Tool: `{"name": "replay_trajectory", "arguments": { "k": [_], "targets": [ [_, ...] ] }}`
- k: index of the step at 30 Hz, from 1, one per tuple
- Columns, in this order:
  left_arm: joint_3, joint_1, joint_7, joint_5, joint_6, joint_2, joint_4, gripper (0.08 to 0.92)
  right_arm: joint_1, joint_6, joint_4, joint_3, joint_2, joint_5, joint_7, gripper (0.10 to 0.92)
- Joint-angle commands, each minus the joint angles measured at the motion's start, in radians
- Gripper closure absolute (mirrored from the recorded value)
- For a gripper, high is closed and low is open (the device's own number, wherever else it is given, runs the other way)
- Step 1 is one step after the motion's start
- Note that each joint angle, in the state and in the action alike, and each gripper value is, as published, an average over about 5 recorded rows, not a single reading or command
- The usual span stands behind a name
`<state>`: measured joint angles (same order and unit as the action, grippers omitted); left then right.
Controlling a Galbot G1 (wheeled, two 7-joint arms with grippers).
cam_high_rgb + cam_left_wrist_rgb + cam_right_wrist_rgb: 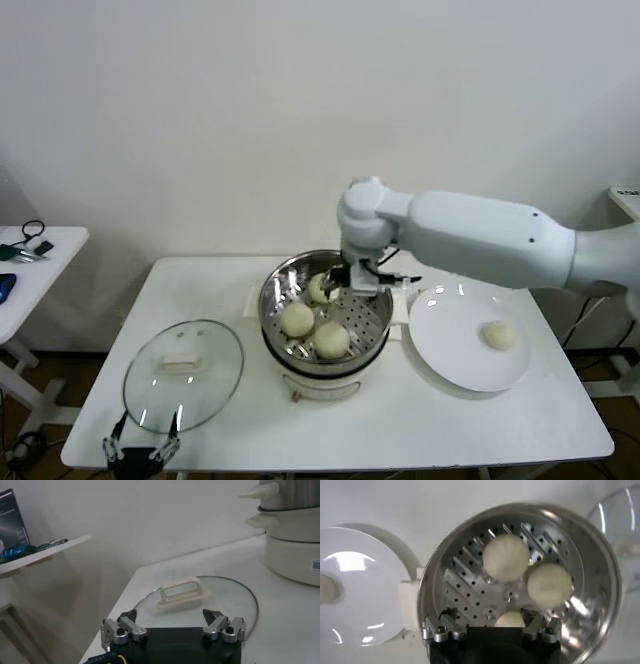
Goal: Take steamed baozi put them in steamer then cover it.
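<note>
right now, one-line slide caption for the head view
Right hand open over the steamer with three baozi inside, one left on the plate.

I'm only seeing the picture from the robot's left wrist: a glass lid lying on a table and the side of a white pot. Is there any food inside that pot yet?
Observer: Yes. Three baozi are in the steamer; two lie on its holed floor, and the third sits there too, below the fingers of the right gripper, which are open.
Operator: Is that all of them?
Observer: No. One more baozi sits alone on a white plate on the table, on the robot's right of the steamer.
Operator: And the lid I see, is anything holding it?
Observer: No. The cover lies flat on the table to the steamer's left. The left gripper is at the table's near edge, open, not touching it.
</note>
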<state>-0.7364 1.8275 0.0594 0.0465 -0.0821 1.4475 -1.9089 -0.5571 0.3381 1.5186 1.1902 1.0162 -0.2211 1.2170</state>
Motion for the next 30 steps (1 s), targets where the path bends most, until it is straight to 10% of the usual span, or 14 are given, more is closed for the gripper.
{"name": "replay_trajectory", "arguments": {
  "k": [1, 11, 30],
  "targets": [
    [0.001, 0.002, 0.001, -0.001, -0.002, -0.003, -0.002, 0.177, -0.095, -0.314, -0.044, 0.105, -0.242, 0.258, -0.181, 0.203],
    [0.000, 0.001, 0.001, -0.006, 0.000, -0.009, -0.005, 0.177, 0.069, -0.478, -0.153, 0.007, -0.457, 0.369, -0.101, 0.203],
    [-0.007, 0.014, 0.000, 0.002, 0.006, 0.003, -0.020, 0.177, 0.601, -0.247, -0.561, -0.480, -0.399, -0.035, -0.018, 0.203]
  ]
}}
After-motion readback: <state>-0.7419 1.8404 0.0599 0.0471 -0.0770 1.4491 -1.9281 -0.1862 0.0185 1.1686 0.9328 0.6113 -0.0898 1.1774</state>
